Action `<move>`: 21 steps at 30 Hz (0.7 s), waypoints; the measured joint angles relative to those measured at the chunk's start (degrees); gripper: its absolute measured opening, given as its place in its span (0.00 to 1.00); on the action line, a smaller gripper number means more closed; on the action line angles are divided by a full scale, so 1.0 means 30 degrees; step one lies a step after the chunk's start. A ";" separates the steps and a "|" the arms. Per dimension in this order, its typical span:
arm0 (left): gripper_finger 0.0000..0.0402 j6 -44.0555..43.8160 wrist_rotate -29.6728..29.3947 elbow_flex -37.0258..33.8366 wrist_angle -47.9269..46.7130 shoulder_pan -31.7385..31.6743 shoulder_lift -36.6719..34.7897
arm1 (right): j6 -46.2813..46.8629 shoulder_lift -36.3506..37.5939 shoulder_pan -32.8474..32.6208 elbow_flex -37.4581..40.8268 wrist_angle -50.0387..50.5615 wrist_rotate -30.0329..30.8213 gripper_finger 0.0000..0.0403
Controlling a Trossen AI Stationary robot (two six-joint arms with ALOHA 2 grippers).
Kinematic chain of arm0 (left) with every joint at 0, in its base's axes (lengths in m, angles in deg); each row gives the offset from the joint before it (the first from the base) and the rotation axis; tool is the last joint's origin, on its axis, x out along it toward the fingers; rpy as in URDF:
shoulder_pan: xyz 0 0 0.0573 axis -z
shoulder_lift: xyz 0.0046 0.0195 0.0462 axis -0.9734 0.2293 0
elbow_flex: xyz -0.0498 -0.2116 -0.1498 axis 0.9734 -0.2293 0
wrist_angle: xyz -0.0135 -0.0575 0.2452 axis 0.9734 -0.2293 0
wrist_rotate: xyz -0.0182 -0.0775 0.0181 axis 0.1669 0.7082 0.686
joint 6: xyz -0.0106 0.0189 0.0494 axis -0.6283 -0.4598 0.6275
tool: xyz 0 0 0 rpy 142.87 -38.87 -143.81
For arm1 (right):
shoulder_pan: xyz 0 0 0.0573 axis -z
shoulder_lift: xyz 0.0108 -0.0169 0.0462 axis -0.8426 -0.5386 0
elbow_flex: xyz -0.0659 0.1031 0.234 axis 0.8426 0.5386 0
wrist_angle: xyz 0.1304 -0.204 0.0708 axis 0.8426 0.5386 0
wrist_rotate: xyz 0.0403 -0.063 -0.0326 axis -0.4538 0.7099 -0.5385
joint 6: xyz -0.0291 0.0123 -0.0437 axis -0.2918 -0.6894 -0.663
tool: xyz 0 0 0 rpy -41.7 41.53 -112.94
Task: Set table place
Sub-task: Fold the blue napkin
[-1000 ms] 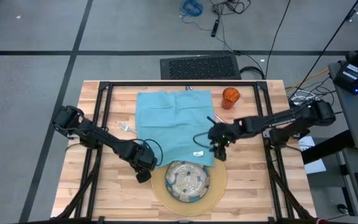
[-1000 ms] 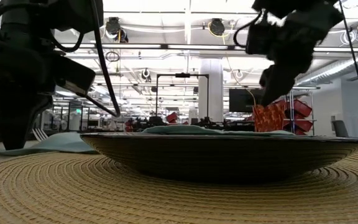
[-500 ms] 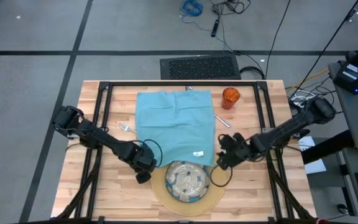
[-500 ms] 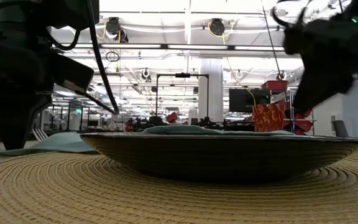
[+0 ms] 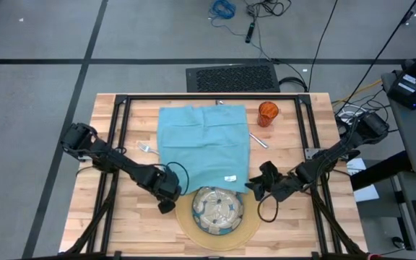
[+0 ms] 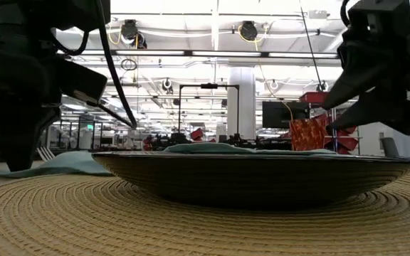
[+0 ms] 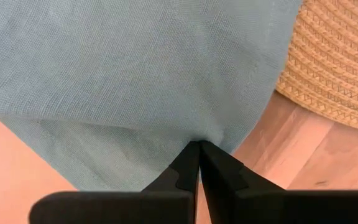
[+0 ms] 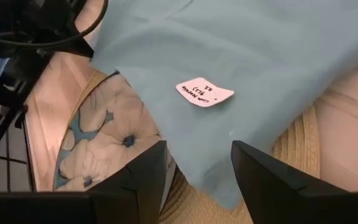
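From left to right on the light wooden plank table (image 5: 107, 224), we see the left gripper (image 5: 166, 200) near the front edge, its fingers (image 7: 194, 163) pinched together on the hem of the spread teal cloth napkin (image 5: 204, 148) at that cloth's front left corner. A silver fork (image 5: 147, 149) lies just left of the napkin. The patterned glass plate (image 5: 218, 209) rests on the round tan woven mat (image 5: 254, 225) at the front edge. The right gripper (image 5: 255, 185), fingers (image 8: 143, 167) apart and empty, hovers over the napkin's front right corner. A small orange cup (image 5: 267, 112) stands near the far edge.
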 joint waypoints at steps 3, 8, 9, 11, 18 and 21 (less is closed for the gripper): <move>0.00 -0.0040 -0.0064 0.0000 0.0145 0.0077 0.0000 | 0.0410 -0.0054 0.0000 0.0000 0.0172 -0.0014 0.42; 0.00 -0.0367 -0.0204 0.0007 0.0222 0.0322 -0.0005 | 0.1422 -0.0636 0.0000 0.0000 0.0675 -0.0173 0.42; 0.00 -0.0395 -0.0213 0.0007 0.0222 0.0378 -0.0007 | 0.1557 -0.0853 0.0000 0.0000 0.0675 -0.0323 0.42; 0.00 -0.0402 -0.0250 0.0007 0.0207 0.0483 -0.0007 | 0.1922 -0.1351 0.0009 0.0000 0.0452 -0.0692 0.42; 0.00 -0.0381 -0.0357 0.0029 0.0113 0.0592 -0.0015 | 0.1819 -0.3165 0.0064 -0.0029 -0.2863 -0.1085 0.42; 0.00 -0.0085 -0.0395 0.0029 0.0113 0.0592 -0.0015 | 0.1675 -0.3567 0.0362 -0.0029 -0.3180 -0.1128 0.42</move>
